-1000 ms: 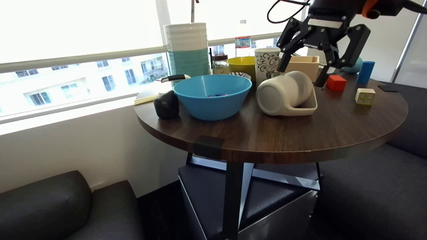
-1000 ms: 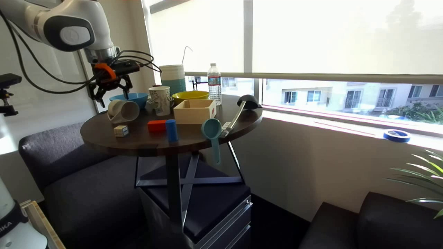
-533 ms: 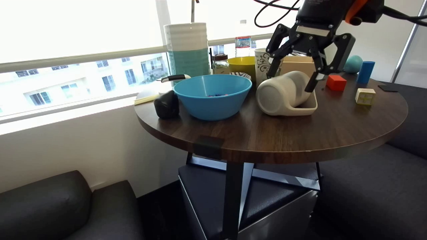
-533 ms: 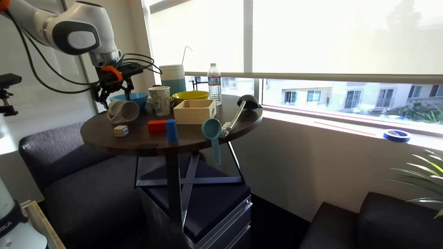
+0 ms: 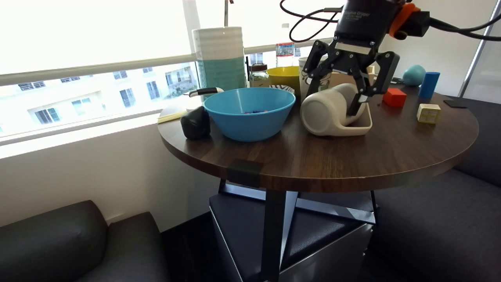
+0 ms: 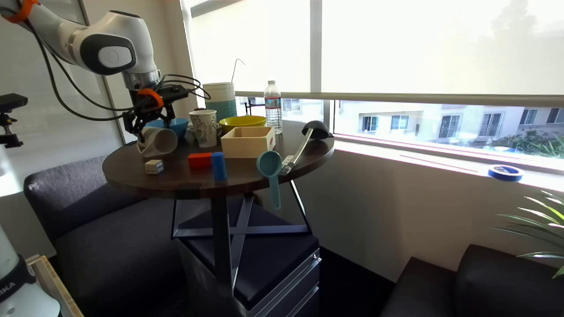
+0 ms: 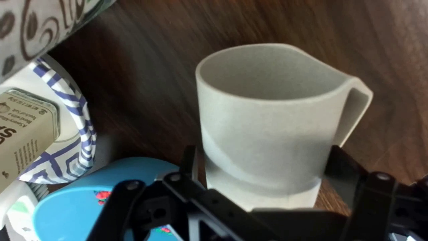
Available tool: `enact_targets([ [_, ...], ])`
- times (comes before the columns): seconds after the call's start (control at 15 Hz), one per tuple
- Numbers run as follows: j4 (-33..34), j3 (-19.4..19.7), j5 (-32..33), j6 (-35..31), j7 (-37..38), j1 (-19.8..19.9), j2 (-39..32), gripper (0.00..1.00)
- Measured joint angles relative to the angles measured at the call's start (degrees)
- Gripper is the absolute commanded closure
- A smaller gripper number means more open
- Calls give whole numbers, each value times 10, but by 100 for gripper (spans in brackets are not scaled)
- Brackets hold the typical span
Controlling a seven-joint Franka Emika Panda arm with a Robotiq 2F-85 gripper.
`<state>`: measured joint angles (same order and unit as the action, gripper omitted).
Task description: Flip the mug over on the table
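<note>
"How does the mug (image 7: 262, 140) sit?"

"On its side on the surface (image 5: 411, 145), between my jaws, which stand wide around its body. I'd guess stiff, light, slightly slick; I'd squeeze mid-barrel, not by the handle (image 5: 355, 131)."

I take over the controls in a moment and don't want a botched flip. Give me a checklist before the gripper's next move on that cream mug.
1. Mug resting on the table: ok, lying on its side.
2. Gripper straddling it: ok, a finger on either side.
3. Grip closed: not ok; a wide gap shows in the wrist view.
4. Handle clear of the gripper: cannot tell.
5. Mug empty: ok, nothing shows inside.
6. Blue bowl out of the way: probably not ok; it stands close.
</note>
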<state>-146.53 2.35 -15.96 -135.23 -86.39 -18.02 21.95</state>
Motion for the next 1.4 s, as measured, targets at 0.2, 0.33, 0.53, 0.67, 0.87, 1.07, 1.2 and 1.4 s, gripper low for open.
enact_targets([
  [0.2,5,2,-3,0,0,2,-5,38],
  [0.33,5,4,-3,0,0,7,-5,38],
  [0.53,5,13,-18,0,-1,8,-3,38],
  [0.67,4,25,-62,4,-20,6,6,38],
  [0.87,1,49,-141,21,-52,5,30,38],
  [1.07,-7,73,-207,23,-56,10,50,38],
  [1.2,-13,86,-252,23,-58,19,55,38],
  [1.4,-27,101,-342,23,-74,31,55,38],
])
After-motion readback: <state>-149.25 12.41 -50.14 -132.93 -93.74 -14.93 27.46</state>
